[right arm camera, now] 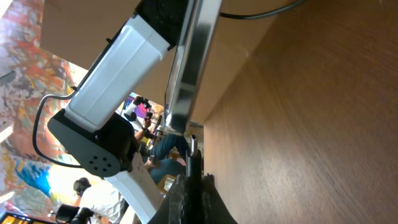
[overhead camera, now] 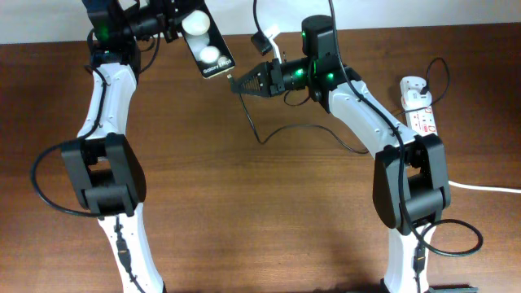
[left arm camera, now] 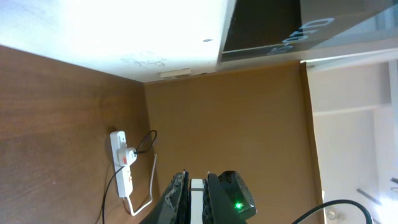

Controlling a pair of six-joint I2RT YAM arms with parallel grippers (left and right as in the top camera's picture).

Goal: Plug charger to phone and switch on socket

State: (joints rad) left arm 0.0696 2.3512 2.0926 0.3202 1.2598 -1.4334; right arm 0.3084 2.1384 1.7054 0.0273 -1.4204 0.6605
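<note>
The phone [overhead camera: 207, 47], a black slab with two white spots and white lettering, is held up at the back left by my left gripper [overhead camera: 175, 26], which is shut on it; its edge shows between the jaws in the left wrist view [left arm camera: 197, 198]. My right gripper [overhead camera: 244, 83] is shut on the charger's black connector tip [overhead camera: 232, 80], a short gap from the phone's lower end. In the right wrist view the connector [right arm camera: 194, 163] points at the phone's edge [right arm camera: 186, 68]. The black cable [overhead camera: 281, 130] trails across the table to the white socket strip [overhead camera: 418, 104].
The socket strip [left arm camera: 122, 163] with its white adapter lies at the right table edge, and a thick white cord [overhead camera: 488, 187] runs off to the right. A cardboard wall [left arm camera: 224, 118] stands behind the table.
</note>
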